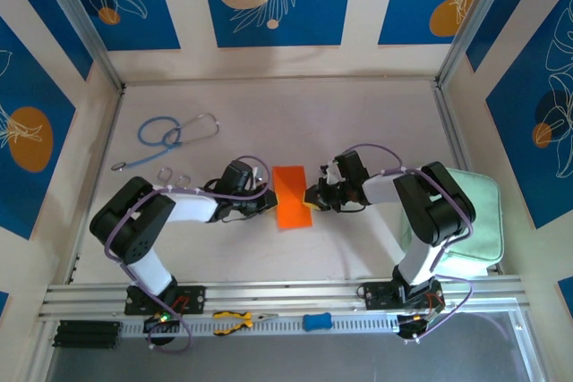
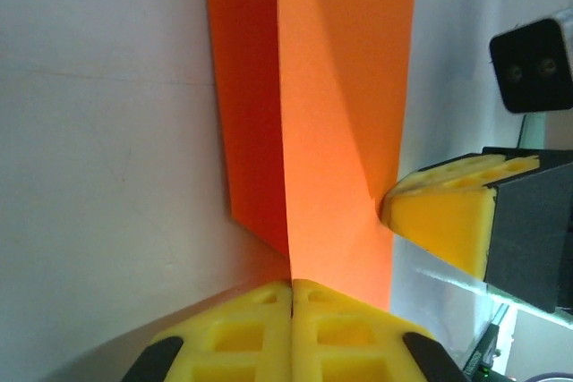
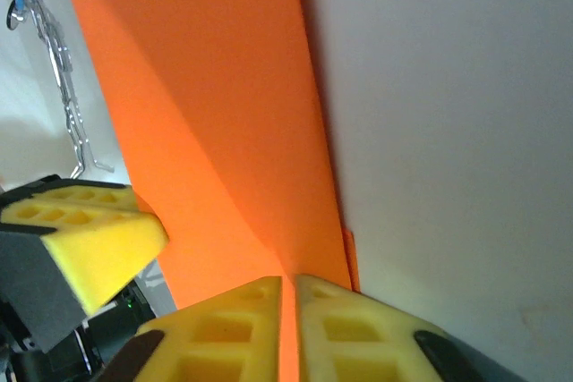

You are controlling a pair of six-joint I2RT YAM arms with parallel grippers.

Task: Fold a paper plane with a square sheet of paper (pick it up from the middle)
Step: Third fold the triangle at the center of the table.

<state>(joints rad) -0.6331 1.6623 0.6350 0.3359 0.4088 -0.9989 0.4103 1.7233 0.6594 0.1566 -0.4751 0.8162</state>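
Left pincer (image 2: 292, 292) is clamped shut on the left edge of the one orange sheet (image 2: 340, 87), right pincer (image 3: 288, 288) is opening at its right edge, two pincers total.

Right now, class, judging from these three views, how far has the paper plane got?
Done: the orange paper is already folded into a rectangle with square ends. In hand: the left gripper is pinched shut on an edge, and the right gripper is opening at the opposite edge. Left: no pointed nose or spread wings show yet, so most shaping folds likely remain.
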